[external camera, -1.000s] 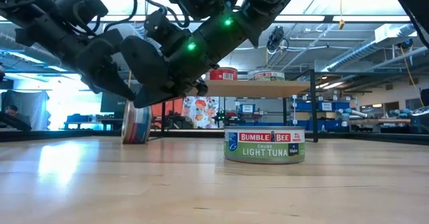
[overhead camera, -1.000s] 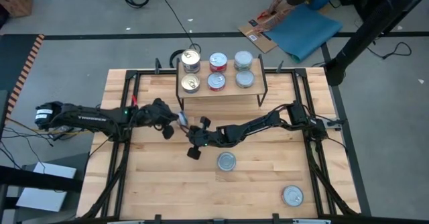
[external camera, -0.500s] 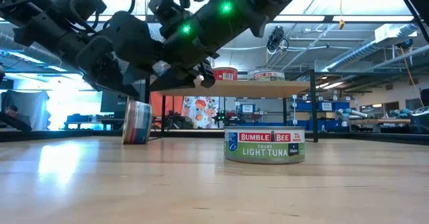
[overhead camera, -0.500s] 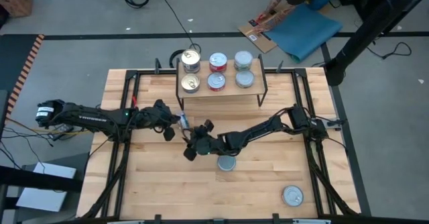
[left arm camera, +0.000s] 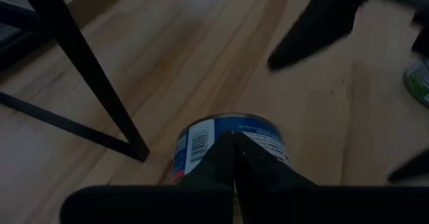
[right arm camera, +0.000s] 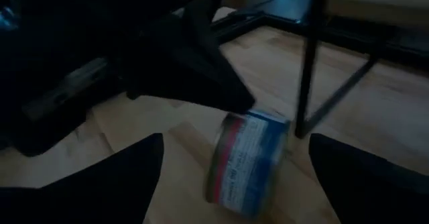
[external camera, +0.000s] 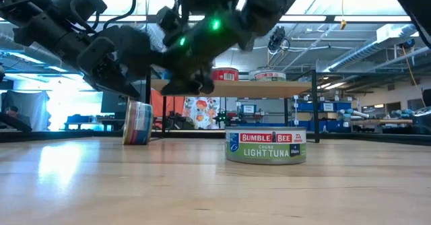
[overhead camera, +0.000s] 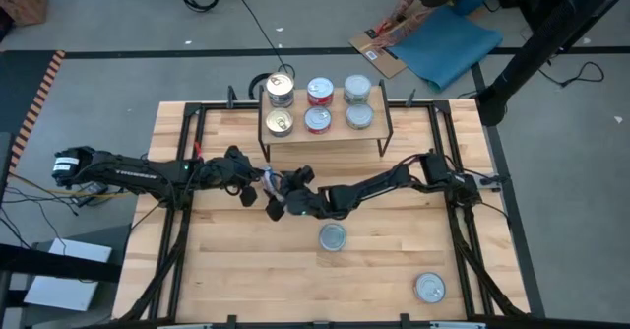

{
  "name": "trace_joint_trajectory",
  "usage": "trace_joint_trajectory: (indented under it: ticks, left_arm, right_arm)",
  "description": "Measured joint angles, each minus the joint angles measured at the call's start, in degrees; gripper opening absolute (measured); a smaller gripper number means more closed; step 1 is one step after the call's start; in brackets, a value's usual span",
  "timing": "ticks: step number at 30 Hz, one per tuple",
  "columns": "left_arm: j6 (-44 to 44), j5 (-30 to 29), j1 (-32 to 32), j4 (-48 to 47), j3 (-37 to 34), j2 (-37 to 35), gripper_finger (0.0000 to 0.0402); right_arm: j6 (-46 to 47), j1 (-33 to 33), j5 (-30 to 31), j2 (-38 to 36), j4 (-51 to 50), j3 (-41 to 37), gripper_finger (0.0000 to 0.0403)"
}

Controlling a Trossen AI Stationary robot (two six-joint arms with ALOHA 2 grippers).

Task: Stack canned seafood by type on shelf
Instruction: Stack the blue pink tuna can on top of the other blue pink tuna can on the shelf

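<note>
High view: six tins sit on the shelf (overhead camera: 325, 132) at upper centre; the left gripper (overhead camera: 264, 184), fingers together, meets the right gripper (overhead camera: 287, 193), fingers apart, mid-frame. Low view: a blue-labelled tin (external camera: 137, 122) stands on edge at left; a tuna tin (external camera: 266, 145) sits centre.

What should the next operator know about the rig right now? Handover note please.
Left gripper: shut on the rim of a tin, holding it up on its edge beside the shelf's front-left leg.
Right gripper: open, empty, facing that same tin from the other side.
Shelf: six tins on top, in three columns: gold-topped, red-rimmed, plain silver.
Still on the table: the on-edge tin, a Bumble Bee tuna tin mid-table, and one tin near the front right.
Left: right the tipped tin, then shelve all three by type.
</note>
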Motion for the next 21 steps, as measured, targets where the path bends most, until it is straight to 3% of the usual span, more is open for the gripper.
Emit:
trace_joint_trajectory:
  ticks: [3,12,21]
  left_arm:
    - [0.01,-0.73,0.0,0.07,0.07,-0.04,0.0005]
    - [0.15,-1.22,-0.02,0.26,0.15,-0.04,0.0005]
    - [1.31,-1.43,-0.02,0.22,0.15,-0.04,0.0005]
  right_arm:
    - [-2.85,-0.46,-1.52,3.61,5.79,0.56,0.0375]
    - [-5.14,-1.05,1.04,6.3,5.6,2.63,0.0363]
    - [-2.08,-4.72,-9.77,6.38,5.63,2.57,0.0305]
